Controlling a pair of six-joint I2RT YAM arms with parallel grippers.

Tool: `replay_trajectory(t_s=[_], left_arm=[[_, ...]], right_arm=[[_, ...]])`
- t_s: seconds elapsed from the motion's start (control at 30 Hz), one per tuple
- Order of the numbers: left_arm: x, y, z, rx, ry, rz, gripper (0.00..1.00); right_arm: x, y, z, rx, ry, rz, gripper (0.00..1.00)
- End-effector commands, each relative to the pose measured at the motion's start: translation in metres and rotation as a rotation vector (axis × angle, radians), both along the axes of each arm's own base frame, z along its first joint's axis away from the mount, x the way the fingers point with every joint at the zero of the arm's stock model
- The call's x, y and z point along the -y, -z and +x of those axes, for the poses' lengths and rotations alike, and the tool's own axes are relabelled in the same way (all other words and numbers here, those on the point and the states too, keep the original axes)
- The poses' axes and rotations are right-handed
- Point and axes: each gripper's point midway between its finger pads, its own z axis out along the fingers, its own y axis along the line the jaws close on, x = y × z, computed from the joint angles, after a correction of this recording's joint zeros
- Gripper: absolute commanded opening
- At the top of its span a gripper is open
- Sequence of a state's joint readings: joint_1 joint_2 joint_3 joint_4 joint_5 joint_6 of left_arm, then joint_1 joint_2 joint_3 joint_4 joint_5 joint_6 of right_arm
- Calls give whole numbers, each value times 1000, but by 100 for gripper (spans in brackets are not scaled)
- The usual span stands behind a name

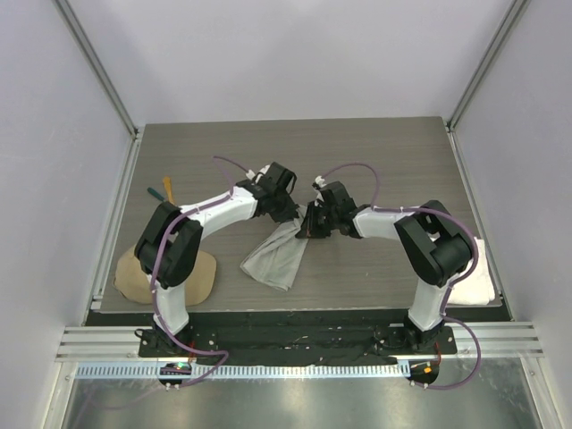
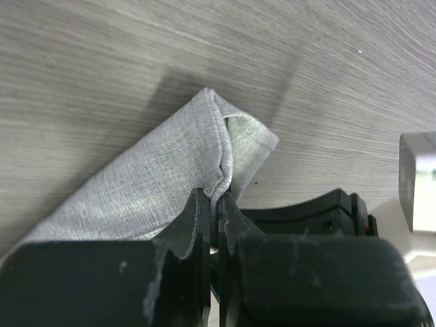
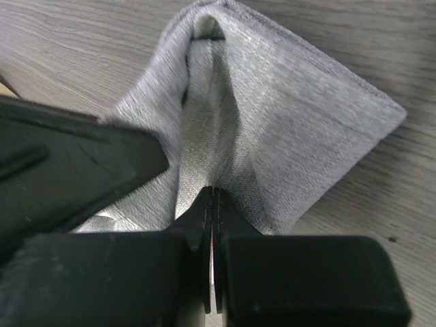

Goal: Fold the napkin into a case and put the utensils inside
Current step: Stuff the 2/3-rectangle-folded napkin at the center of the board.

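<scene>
The light grey napkin (image 1: 275, 257) lies folded mid-table, its far end raised between the two grippers. My left gripper (image 1: 289, 215) is shut on a hemmed edge of the napkin (image 2: 157, 184), the cloth pinched at the left gripper's (image 2: 216, 195) tips. My right gripper (image 1: 309, 225) meets it from the right, and the right gripper (image 3: 212, 192) is shut on a fold of the napkin (image 3: 293, 102), which tents up to its tips. The utensils (image 1: 164, 190), an orange-handled and a teal-handled piece, lie at the table's far left, apart from both grippers.
A tan mat (image 1: 174, 277) sits at the near left edge by the left arm's base. A white towel (image 1: 481, 279) lies at the near right edge. The frame's posts and walls stand close on both sides.
</scene>
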State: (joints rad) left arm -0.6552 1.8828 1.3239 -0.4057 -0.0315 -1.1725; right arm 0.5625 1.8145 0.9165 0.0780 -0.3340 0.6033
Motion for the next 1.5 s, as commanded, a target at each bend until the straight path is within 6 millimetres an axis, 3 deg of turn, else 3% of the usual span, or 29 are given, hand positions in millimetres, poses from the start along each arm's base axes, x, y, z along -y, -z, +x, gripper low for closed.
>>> replay_trajectory(t_s=[0.0, 0.2, 0.37, 0.5, 0.6, 0.8, 1.07, 1.3, 1.47], left_arm=[[-5, -21, 5, 26, -90, 11, 0], [-15, -24, 5, 26, -147, 49, 0], [-14, -28, 8, 26, -166, 42, 0], [-11, -31, 8, 17, -175, 22, 0], [-9, -35, 8, 12, -187, 1, 0], [-5, -37, 3, -37, -229, -48, 0], [5, -40, -3, -111, -305, -134, 0], [-2, -41, -5, -118, -419, -214, 0], [-7, -43, -4, -101, -450, -209, 0]], right_arm=[[-4, -14, 15, 100, -1, 13, 1], [8, -44, 15, 156, 56, 42, 12], [6, -65, 12, 210, 30, 93, 23], [-2, -70, 11, 243, -19, 131, 44], [-6, -68, 17, 264, -37, 132, 51], [-17, -66, 21, 287, -64, 179, 54], [-17, -52, 22, 320, -57, 179, 56], [-13, -43, 29, 369, 33, 151, 59], [-15, -47, 38, 397, 91, 175, 55]])
